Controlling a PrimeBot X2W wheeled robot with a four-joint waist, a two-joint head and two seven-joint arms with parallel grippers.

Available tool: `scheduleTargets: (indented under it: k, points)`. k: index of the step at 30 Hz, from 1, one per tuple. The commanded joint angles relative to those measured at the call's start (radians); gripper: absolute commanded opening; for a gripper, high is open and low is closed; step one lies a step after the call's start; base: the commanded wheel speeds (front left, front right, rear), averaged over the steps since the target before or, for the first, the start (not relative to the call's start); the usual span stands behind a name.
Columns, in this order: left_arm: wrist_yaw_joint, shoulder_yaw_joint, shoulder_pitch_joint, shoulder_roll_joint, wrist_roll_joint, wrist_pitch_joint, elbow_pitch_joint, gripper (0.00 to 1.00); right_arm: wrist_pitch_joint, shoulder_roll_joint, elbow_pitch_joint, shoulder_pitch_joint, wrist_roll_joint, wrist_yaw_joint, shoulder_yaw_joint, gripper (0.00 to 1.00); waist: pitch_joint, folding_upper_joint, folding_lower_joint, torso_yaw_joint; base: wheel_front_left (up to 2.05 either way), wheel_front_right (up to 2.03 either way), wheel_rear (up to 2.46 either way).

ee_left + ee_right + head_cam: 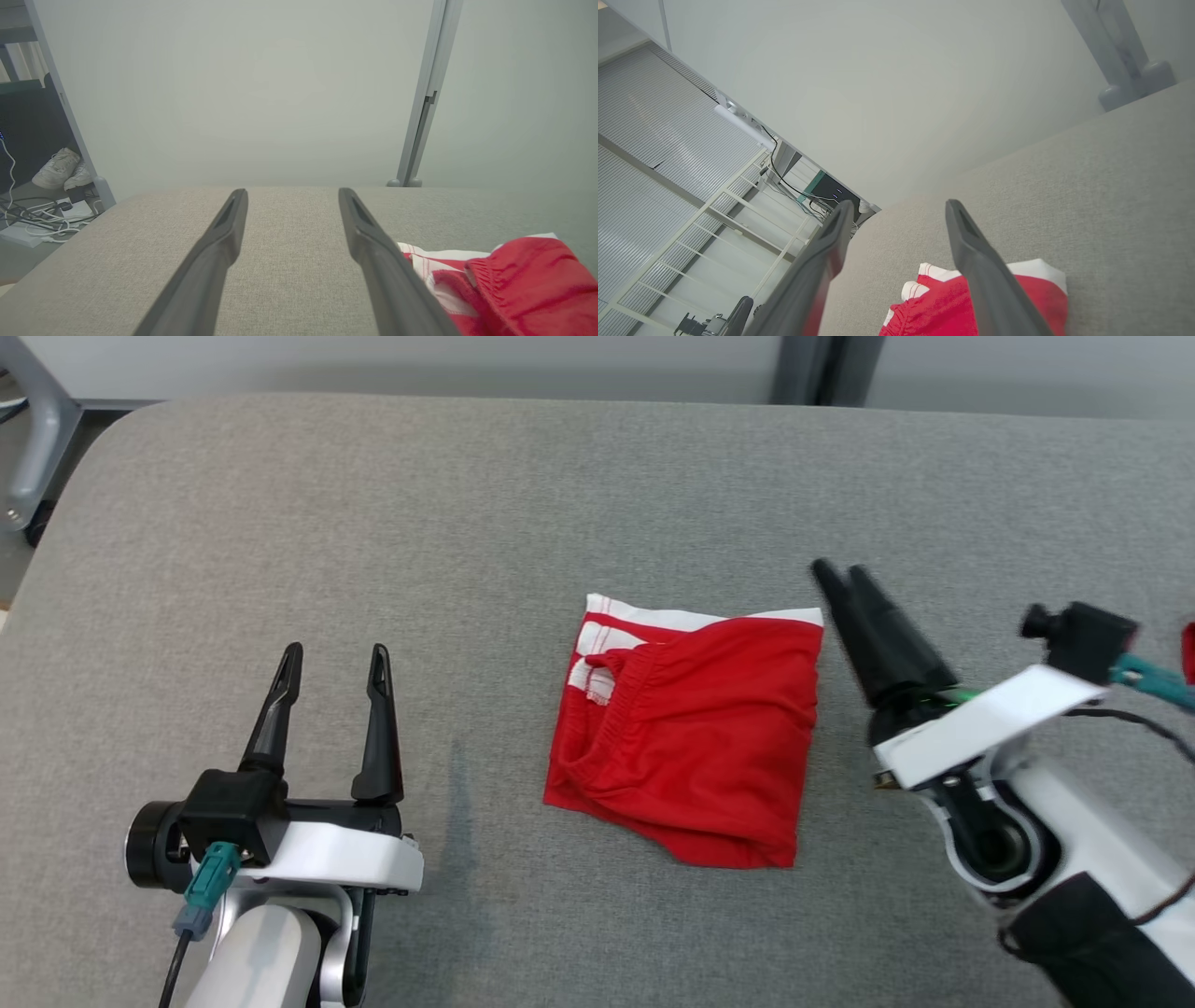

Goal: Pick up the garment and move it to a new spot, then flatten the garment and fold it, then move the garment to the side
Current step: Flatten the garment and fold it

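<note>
Here the folded red garment (686,737) lies near the middle of the grey padded surface (467,504), the right gripper (838,569) just beside its far right corner, fingers spread and empty, and the left gripper (336,653) well apart, likewise spread and empty.

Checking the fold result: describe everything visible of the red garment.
The red cloth garment with white trim looks like soft knit shorts, folded into a rough square several layers thick. An elastic gathered waistband curves across its left part; white striped bands show along the far edge and far-left corner. The near edge is rumpled. It lies flat on the grey fabric-covered surface, nothing gripping it; the right gripper, fingers apart, stands by its far-right corner.
</note>
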Motion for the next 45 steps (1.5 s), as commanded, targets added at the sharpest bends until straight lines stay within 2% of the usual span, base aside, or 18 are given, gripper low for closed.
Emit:
scheduleTargets:
  k: [1,4,8,13,17,28,45]
  points:
    - [0.007,0.004,0.005,0.006,0.007,-0.004,-0.006,1.00,-0.007,-0.021,-0.010,0.027,-0.024,0.002,-0.054,1.00,-0.006,0.0000,0.0000,-0.018,0.00,0.00,0.00]
    - [0.012,0.009,0.014,0.016,0.005,0.001,-0.011,1.00,-0.006,-0.046,-0.024,0.081,-0.073,0.002,-0.140,1.00,-0.015,0.0000,0.0000,-0.038,0.00,0.00,0.00]
    - [0.020,0.014,0.023,0.026,0.000,0.008,-0.019,1.00,-0.007,-0.073,-0.044,0.168,-0.209,0.002,-0.267,1.00,-0.027,0.0000,0.0000,-0.064,0.00,0.00,0.00]
    - [0.029,0.022,0.047,0.035,-0.008,0.017,-0.036,1.00,-0.007,-0.057,-0.095,0.289,-0.410,0.002,-0.441,1.00,-0.042,0.0000,0.0000,-0.094,0.00,0.00,0.00]
    - [0.035,0.030,0.066,0.048,-0.012,0.023,-0.049,1.00,-0.007,-0.030,-0.150,0.372,-0.547,0.002,-0.534,1.00,-0.054,0.0000,0.0000,-0.117,0.00,0.00,0.00]
    - [0.051,0.034,0.138,0.063,-0.028,0.042,-0.072,1.00,0.000,-0.007,-0.209,0.510,-0.726,0.002,-0.603,1.00,-0.123,0.0000,0.0000,-0.148,0.00,0.00,0.00]
    - [0.081,0.023,0.309,0.092,-0.036,0.063,-0.120,1.00,0.125,0.057,-0.314,0.682,-0.916,0.002,-0.666,1.00,-0.260,0.0000,0.0000,-0.161,0.00,0.00,0.00]
